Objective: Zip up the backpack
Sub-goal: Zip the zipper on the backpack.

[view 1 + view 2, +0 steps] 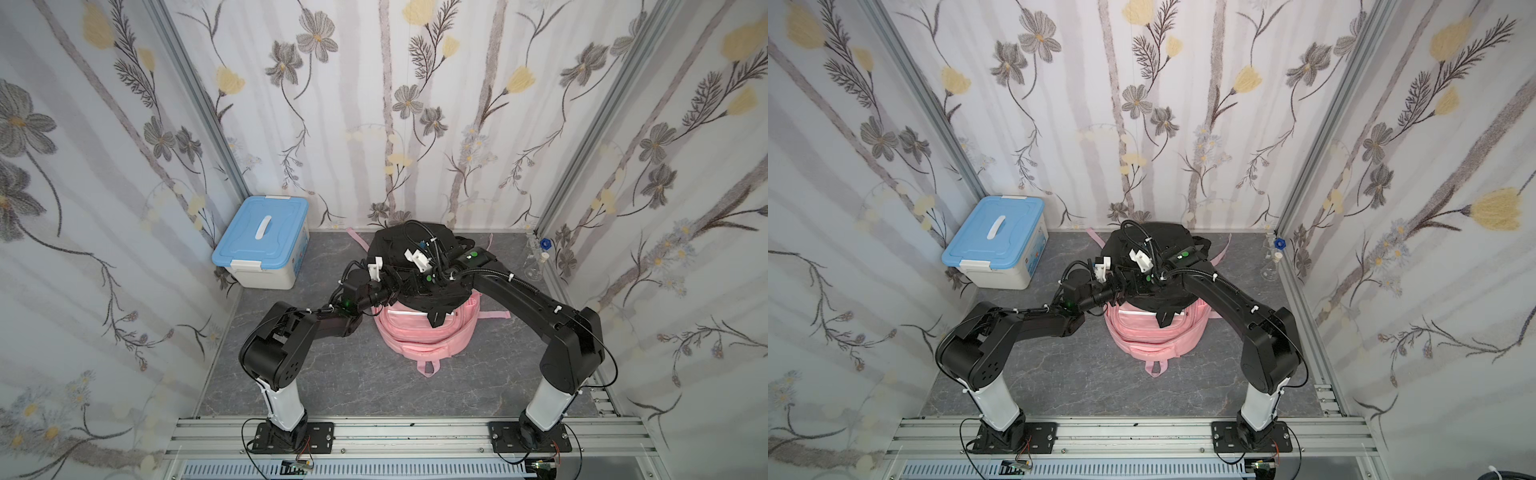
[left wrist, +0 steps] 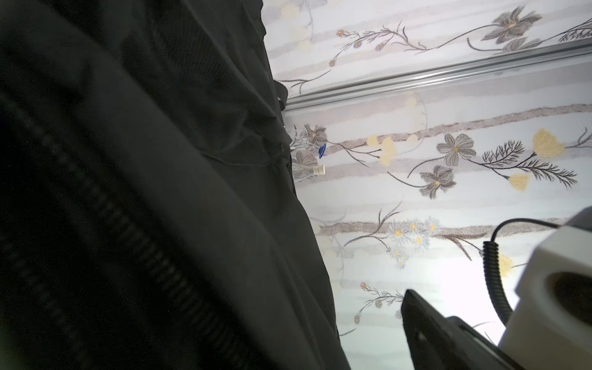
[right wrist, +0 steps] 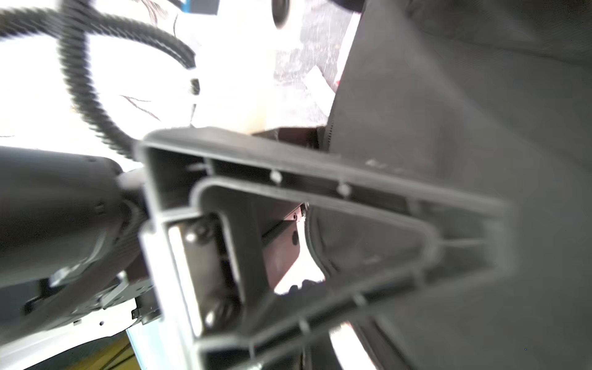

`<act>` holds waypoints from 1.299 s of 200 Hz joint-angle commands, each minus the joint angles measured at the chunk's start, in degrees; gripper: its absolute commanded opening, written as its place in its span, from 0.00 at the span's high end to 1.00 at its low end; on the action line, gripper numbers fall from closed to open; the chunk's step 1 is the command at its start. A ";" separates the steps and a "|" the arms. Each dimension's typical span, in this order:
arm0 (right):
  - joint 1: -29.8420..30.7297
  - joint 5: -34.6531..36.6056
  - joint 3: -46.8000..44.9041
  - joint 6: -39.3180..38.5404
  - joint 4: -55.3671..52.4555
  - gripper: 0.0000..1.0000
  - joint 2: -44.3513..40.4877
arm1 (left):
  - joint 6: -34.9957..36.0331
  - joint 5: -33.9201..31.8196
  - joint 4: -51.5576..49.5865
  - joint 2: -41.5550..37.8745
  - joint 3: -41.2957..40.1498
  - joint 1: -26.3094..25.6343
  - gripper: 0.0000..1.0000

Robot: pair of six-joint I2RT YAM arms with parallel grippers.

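A black backpack [image 1: 415,241] [image 1: 1165,237] lies on top of a pink backpack [image 1: 424,332] [image 1: 1154,332] at the middle back of the table. Both arms reach in over the black one. My left gripper [image 1: 395,284] [image 1: 1125,283] sits at its near left edge. In the left wrist view the black fabric and a line of zipper teeth [image 2: 144,256] fill one side. One black finger [image 2: 426,326] stands well away from the fabric, so the jaws are open. My right gripper [image 1: 422,276] [image 1: 1148,276] presses close against the black fabric. Its tips are hidden, and any hold cannot be made out.
A white box with a blue lid [image 1: 262,241] stands at the back left. Glass flasks [image 1: 536,266] stand in the back right corner. Pink straps [image 1: 494,314] trail out from the bags. Floral walls close three sides, and an aluminium rail [image 1: 407,432] runs along the front.
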 commanded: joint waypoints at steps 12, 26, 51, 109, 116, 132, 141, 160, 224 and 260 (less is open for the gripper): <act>-1.14 -1.93 -2.19 -1.33 0.54 1.00 -2.60 | -5.35 3.38 9.73 4.10 0.35 3.61 0.05; -1.39 -1.91 -2.73 -1.33 0.54 1.00 -3.16 | -8.16 4.64 13.85 7.09 1.92 4.75 0.05; -1.75 -2.19 -2.71 -1.24 0.30 1.00 -3.33 | -10.27 5.65 17.09 10.36 5.08 5.09 0.05; -1.74 -2.99 -1.80 -0.83 0.53 1.00 -1.84 | -9.48 7.02 18.01 10.89 6.67 5.26 0.49; -1.67 -2.91 -1.64 -0.82 0.75 1.00 -1.68 | -9.48 7.18 18.15 10.90 6.60 5.26 0.57; -1.59 -2.65 -0.97 -0.67 0.80 1.00 -1.05 | -9.67 7.04 18.60 10.80 6.11 5.27 0.83; -1.61 -2.32 -0.63 -0.56 0.97 1.00 -0.72 | -9.58 6.94 18.36 10.62 5.89 5.26 0.96; -1.43 -1.91 0.33 -0.32 1.08 1.00 0.18 | -9.39 6.80 18.41 10.34 5.28 5.17 1.00; 1.66 1.37 7.48 0.19 -2.03 1.00 6.00 | -8.34 6.64 16.83 9.53 5.27 4.38 1.00; 3.72 2.06 10.40 1.71 -1.00 1.00 9.62 | -7.79 6.50 15.83 8.89 5.17 4.03 1.00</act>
